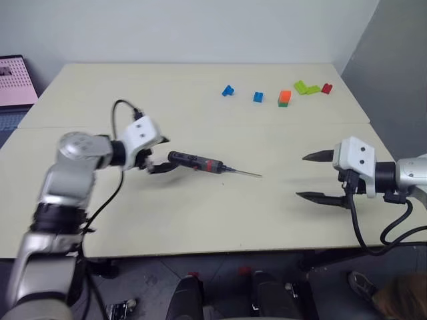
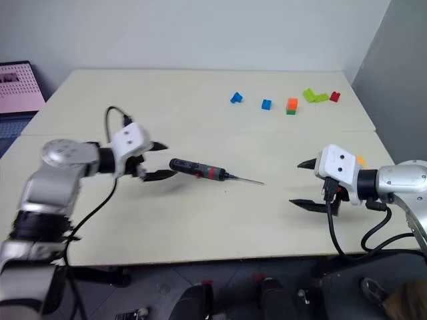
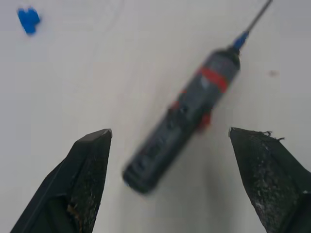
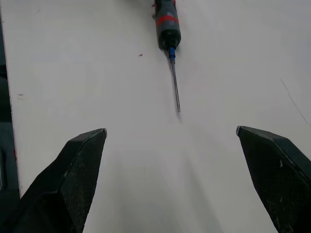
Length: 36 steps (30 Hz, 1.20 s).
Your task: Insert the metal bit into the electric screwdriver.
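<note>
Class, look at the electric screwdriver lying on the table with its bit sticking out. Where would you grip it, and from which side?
Grip the electric screwdriver across its thick black rear barrel, coming down from above. It lies flat, so both long sides are free there; the thin metal bit at the front offers little to grip.

electric screwdriver [image 3: 187, 119] blurred, metal bit [image 3: 259, 13] cut off
</note>
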Each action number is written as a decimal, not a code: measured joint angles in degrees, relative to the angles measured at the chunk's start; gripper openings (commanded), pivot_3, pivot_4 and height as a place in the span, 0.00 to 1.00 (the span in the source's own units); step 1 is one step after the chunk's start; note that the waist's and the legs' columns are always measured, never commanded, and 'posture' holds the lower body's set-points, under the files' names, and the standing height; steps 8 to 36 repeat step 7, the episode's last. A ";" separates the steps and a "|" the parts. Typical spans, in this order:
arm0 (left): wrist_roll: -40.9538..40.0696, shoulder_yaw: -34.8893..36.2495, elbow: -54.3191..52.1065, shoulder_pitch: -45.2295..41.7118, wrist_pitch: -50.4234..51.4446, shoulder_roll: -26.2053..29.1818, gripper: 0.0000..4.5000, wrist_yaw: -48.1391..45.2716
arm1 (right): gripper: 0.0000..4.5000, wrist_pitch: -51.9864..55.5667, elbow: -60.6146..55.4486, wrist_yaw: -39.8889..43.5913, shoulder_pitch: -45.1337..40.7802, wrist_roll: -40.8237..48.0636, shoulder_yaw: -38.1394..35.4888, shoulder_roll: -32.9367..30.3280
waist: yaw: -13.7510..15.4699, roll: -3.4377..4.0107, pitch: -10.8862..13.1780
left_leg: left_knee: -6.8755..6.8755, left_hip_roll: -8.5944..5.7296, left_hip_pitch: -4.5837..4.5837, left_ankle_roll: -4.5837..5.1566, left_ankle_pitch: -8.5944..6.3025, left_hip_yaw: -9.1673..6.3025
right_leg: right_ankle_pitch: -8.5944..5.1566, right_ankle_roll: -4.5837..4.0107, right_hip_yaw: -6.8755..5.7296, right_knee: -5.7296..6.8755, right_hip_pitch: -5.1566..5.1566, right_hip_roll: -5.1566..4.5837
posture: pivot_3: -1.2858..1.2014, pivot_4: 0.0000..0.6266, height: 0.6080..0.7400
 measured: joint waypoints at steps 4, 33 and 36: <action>-5.56 7.45 -8.16 7.96 6.64 3.83 0.89 -0.46 | 1.00 -1.18 2.17 0.92 -0.49 0.13 -0.18 0.27 | 1.02 -0.01 0.00 | 0.04 -0.07 0.05 0.00 0.01 -0.01 | -0.15 -0.28 -0.08 0.01 0.06 -0.11 | 0.52 0.24 1.00; -8.81 10.04 -12.32 12.98 9.33 3.80 0.89 0.84 | 1.00 -2.29 4.21 1.50 -2.16 0.02 0.34 1.00 | 1.09 -0.02 0.00 | 0.12 -0.09 0.08 -0.01 0.02 0.07 | -0.12 -0.27 -0.03 -0.02 0.11 -0.19 | 0.52 0.24 1.00; -8.81 10.04 -12.32 12.98 9.33 3.80 0.89 0.84 | 1.00 -2.29 4.21 1.50 -2.16 0.02 0.34 1.00 | 1.09 -0.02 0.00 | 0.12 -0.09 0.08 -0.01 0.02 0.07 | -0.12 -0.27 -0.03 -0.02 0.11 -0.19 | 0.52 0.24 1.00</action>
